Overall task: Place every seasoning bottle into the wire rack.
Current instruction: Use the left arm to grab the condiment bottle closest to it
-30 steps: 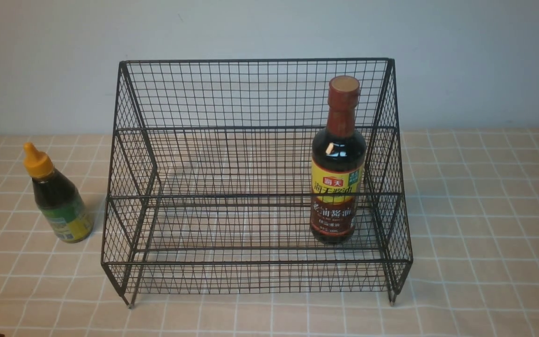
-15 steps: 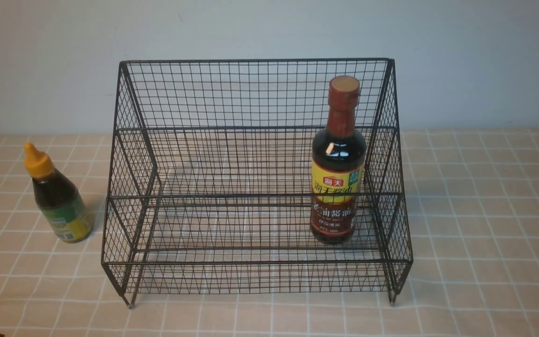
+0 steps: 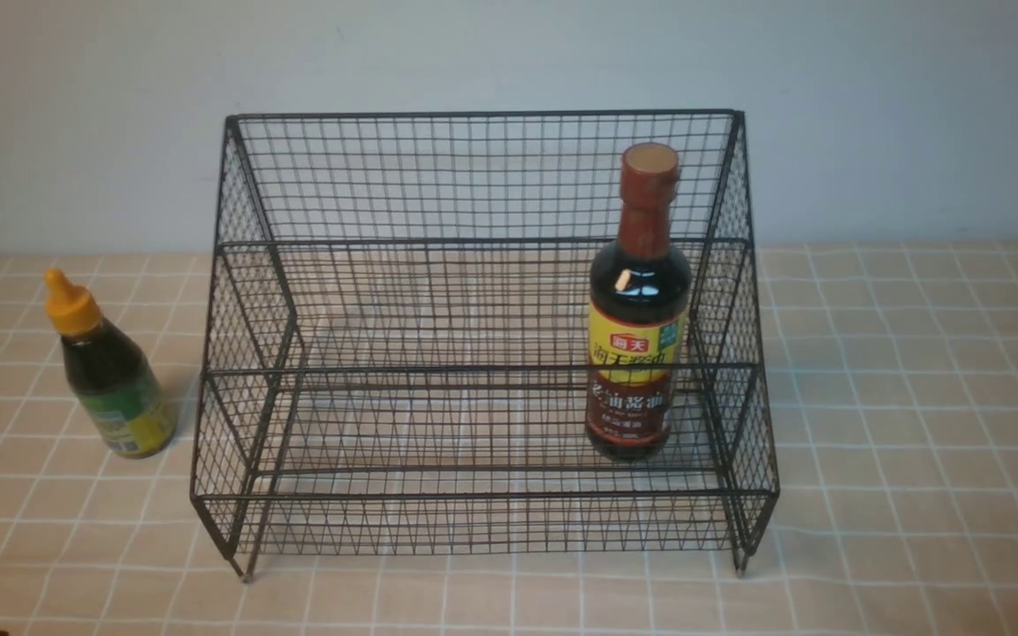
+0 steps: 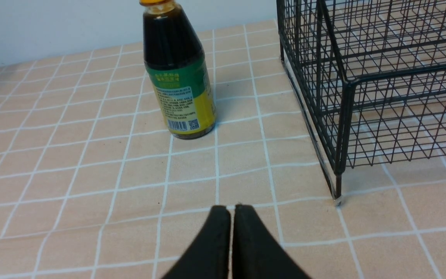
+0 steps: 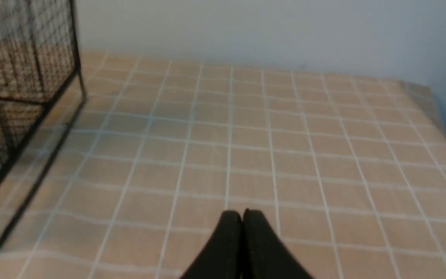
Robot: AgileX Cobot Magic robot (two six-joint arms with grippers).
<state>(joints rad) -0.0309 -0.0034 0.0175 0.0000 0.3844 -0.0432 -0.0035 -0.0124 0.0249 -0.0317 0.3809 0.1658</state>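
— Bottles first: where do they stand?

— Tall bottle point(image 3: 639, 336), brown-red cap, yellow-and-red label, stands upright inside the wire rack point(image 3: 482, 113), at its right end and close to the sloping right side. One horizontal rail crosses in front of its label. I cannot tell for certain which tier carries it.

— And the short bottle?

— The short bottle point(image 3: 111, 380), with its orange-yellow nozzle cap and green-yellow label, stands upright on the table point(image 3: 915, 397), outside the rack, near the table's left edge. It is just beside the rack's left side, with a gap between them.

— Where is the rack itself?

— Midway across the table, its tall grid back toward the far edge, where the pale wall point(image 3: 474, 53) rises. It rests on small feet on the checked cloth.

— Grippers?

— Neither shows in the front view. In its wrist view, the left gripper point(image 4: 230, 211) has its black fingers pressed together, holding nothing; it is low over the cloth, with the short bottle point(image 4: 178, 89) ahead of it and the rack's front left corner point(image 4: 347, 100) to one side, well apart from both.

— The right one?

— The right gripper point(image 5: 242, 215) also has its fingers together and empty, over bare cloth beyond the rack's right side point(image 5: 76, 58). That picture is somewhat blurred.
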